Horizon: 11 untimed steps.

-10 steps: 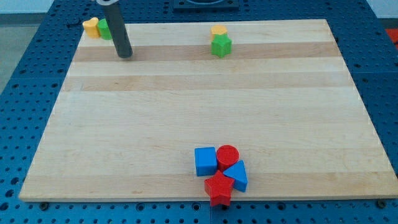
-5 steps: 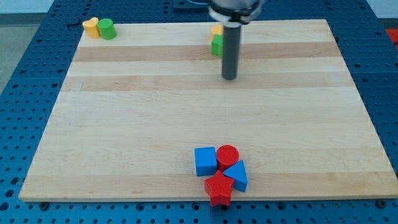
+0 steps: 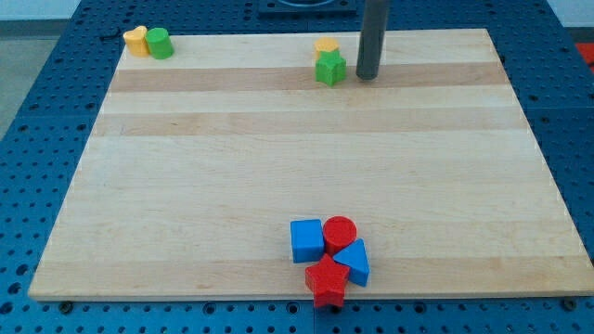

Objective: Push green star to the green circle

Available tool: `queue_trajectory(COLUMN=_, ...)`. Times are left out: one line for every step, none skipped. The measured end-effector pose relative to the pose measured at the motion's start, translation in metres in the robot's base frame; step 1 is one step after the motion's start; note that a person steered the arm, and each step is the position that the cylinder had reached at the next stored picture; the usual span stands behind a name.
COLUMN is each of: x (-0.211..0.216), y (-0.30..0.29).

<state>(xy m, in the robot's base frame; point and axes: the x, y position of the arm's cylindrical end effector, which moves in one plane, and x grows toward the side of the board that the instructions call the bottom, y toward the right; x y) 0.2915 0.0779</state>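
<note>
My tip (image 3: 368, 76) is a bare rod end with nothing to spread or pinch, standing near the board's top edge just to the view's right of the green star (image 3: 329, 69), apart from it. A yellow block (image 3: 326, 45) touches the star's top side. The green circle (image 3: 160, 43) sits in the top-left corner beside a yellow heart (image 3: 136, 41), while a blue square (image 3: 306, 240), red circle (image 3: 340, 230), blue triangle (image 3: 354, 262) and red star (image 3: 326, 281) cluster at the bottom edge.
</note>
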Motion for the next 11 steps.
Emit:
queue_trajectory(x=0.0, y=-0.019)
queue_trajectory(x=0.0, y=-0.039)
queue_trajectory(x=0.0, y=-0.064)
queue_trajectory(x=0.014, y=-0.087)
queue_trajectory(x=0.032, y=-0.113)
queue_trajectory(x=0.032, y=-0.13)
queue_trajectory(x=0.032, y=-0.142)
queue_trajectory(x=0.025, y=-0.143)
queue_trajectory(x=0.024, y=-0.138)
queue_trajectory(x=0.024, y=-0.128)
queue_trajectory(x=0.022, y=-0.112)
